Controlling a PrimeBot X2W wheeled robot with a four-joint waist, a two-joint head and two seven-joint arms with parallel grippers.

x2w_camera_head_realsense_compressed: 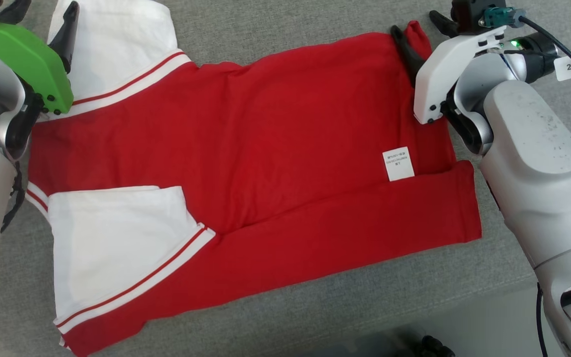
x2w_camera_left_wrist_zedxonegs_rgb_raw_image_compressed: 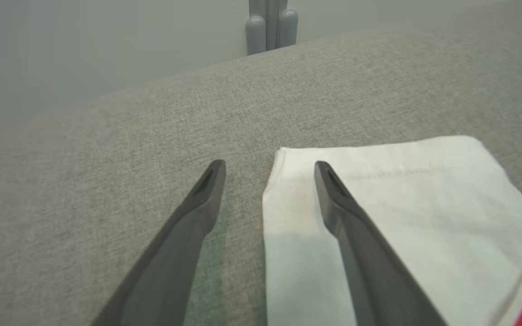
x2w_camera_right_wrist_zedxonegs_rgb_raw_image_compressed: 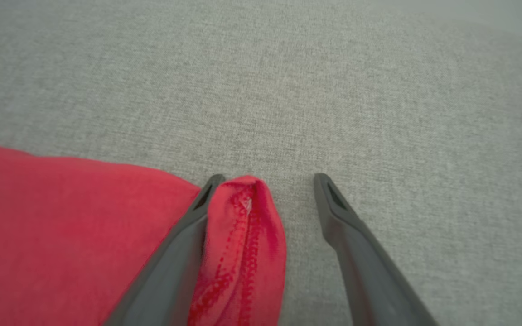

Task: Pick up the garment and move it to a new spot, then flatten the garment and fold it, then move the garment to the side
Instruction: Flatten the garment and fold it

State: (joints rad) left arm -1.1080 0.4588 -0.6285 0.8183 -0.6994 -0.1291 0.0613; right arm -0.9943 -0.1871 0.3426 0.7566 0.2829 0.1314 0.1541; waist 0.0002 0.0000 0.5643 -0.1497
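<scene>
1. Already laid flat, the garment stretches lengthwise across the tabletop. Its long red side by the near edge is turned over onto the body as a band, so this first fold appears done.
2. Near left corner: the near sleeve, white with red stripes, lies folded in upon the red body.
3. Middle, toward the right end: a white label shows just beyond the folded band.
4. Far left: the left claw is spread. One finger is over the far sleeve and the other over bare tabletop; it pinches nothing.
5. Far right: the right claw is likewise spread. The hem corner lies bunched right beside one finger, between the two, ungripped.
6. Judgement: pick-up, relocation and flattening look complete, and folding is partway. What probably remains is bringing the far long side over, making any further folds, and then moving the garment to the side.
</scene>
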